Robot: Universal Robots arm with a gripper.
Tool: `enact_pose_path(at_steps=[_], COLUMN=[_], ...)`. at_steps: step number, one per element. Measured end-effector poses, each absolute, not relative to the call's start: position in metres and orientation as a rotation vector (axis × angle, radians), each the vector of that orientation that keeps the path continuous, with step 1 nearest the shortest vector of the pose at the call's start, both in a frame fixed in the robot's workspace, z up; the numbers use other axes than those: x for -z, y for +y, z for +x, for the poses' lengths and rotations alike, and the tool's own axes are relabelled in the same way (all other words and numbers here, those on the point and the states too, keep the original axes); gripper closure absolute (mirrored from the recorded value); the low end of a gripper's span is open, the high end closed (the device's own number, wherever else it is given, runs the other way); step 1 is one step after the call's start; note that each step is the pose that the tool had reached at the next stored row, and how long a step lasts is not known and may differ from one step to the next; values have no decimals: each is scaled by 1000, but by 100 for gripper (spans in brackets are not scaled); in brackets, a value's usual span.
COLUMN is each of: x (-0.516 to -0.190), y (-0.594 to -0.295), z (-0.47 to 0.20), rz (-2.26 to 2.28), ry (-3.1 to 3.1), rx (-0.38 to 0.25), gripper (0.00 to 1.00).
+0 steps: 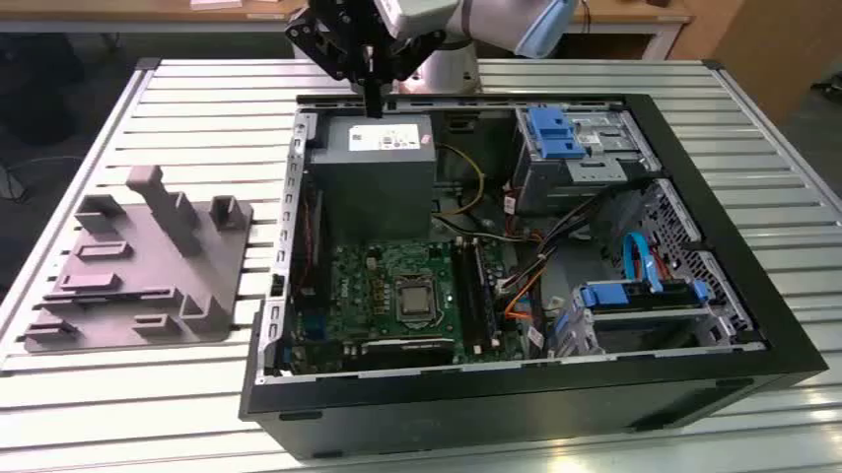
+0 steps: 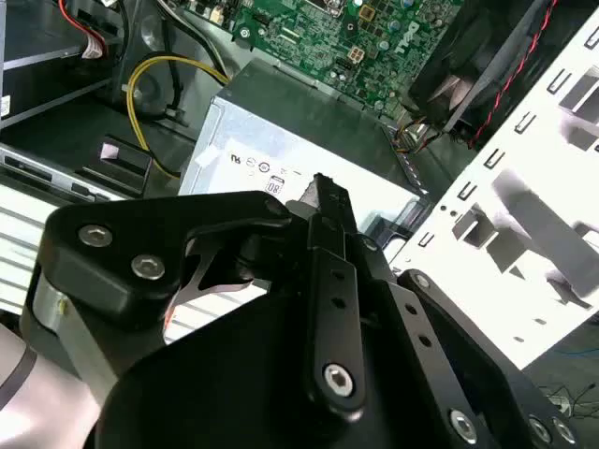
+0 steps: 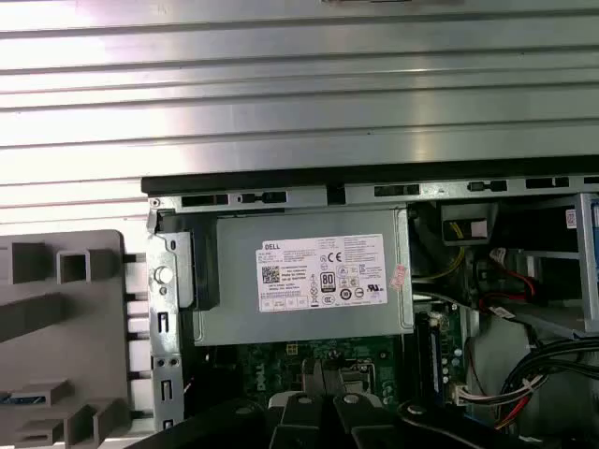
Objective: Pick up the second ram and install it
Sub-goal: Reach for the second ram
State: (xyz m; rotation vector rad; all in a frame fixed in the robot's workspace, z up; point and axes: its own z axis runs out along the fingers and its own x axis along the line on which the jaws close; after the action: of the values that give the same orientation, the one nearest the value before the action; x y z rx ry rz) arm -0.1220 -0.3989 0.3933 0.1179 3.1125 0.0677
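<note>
While the gripper (image 1: 375, 108) hangs just above the power supply (image 1: 375, 163), the work appears to be at the approach stage, before any grasp. Its 2 fingers are pressed together with nothing between them, which is plainest in the second wrist view.

The second ram (image 3: 19, 398) is probably the thin blue-green sliver lying in the grey holder tray (image 3: 56, 309). It sits outside the case wall, well apart from the power supply, but too little of it shows to be sure.

Picking it up would call for crossing from the power supply to the tray, parting the fingers, and closing on the stick's long edges without tilting it.

The fingers point straight down at the power supply's edge farthest from the motherboard (image 1: 375, 286). The linkages spread wide above them, and the pale arm rises beyond the power supply.
</note>
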Motion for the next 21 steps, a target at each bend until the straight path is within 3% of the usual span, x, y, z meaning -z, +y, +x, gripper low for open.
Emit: enact_pose_path(at_steps=[21], x=[-393], y=[-399], z=[-166], rz=[118], ry=[3112], rx=[-68], gripper=[90])
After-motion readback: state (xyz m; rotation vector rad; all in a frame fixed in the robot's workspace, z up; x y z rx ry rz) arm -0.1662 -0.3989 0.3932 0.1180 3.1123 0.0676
